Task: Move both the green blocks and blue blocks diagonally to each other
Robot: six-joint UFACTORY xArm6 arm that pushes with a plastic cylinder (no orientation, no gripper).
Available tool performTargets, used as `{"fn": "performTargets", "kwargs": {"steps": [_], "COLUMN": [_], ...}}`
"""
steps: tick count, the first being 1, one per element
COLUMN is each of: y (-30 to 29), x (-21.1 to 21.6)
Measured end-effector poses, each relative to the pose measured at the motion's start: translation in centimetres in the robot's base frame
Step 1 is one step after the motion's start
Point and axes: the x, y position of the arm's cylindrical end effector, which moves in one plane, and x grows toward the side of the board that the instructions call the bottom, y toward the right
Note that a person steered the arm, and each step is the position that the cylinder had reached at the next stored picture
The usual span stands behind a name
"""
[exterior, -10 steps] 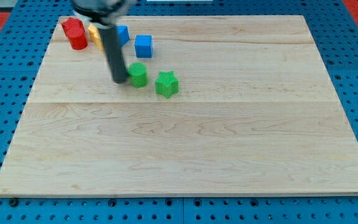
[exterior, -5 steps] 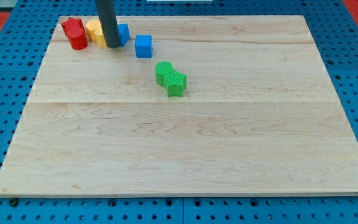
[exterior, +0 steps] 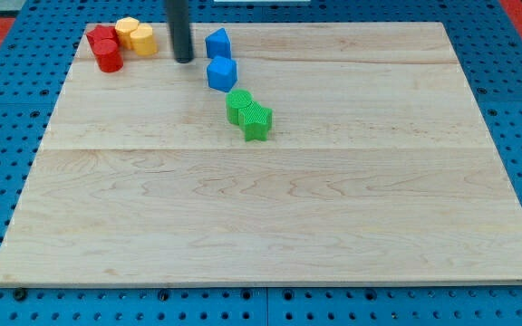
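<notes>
— Starting from the jaws: what state are they in?

— No jaws show at all. The arm ends in a straight dark rod, so released or clenched does not apply. My tip [exterior: 184,61] rests on the pale wooden table [exterior: 270,226] near its top edge, towards the top left corner.

— Where does it sit among the blocks?

— Between two groups. Just to its right, close but apart from it, is the upper blue angular plastic block [exterior: 217,43]. Below that one and slightly right lies the second blue cube-like plastic block [exterior: 222,72], near it; I cannot tell whether the two touch. To the left of my tip are two yellow plastic blocks, one rounded and one angular, and beyond them, nearest the top left corner, a pair of red plastic blocks [exterior: 104,47] set close together.

— And the green ones?

— A green rounded block [exterior: 238,105] and a green star-shaped block [exterior: 257,120] touch each other, stepping down and right, below the lower blue block and well away from the table's bottom edge.

— Why that layout?

— I judge it fits the task: blue over blue, green over green, all four trailing in a slanted line from the top edge toward the middle. The diagonal looks nearly made; the blue pair stands steeper than the green.

— Any containers?

— None visible; nothing holds anything.
</notes>
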Motion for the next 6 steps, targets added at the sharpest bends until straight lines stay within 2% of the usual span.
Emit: {"fn": "performTargets", "kwargs": {"steps": [1, 2, 3, 4, 5, 6], "y": [0.6, 5.0, 14.3, 14.7, 9.2, 7.4], "x": [3.7, 7.4, 5.4, 5.3, 3.6, 0.9]}}
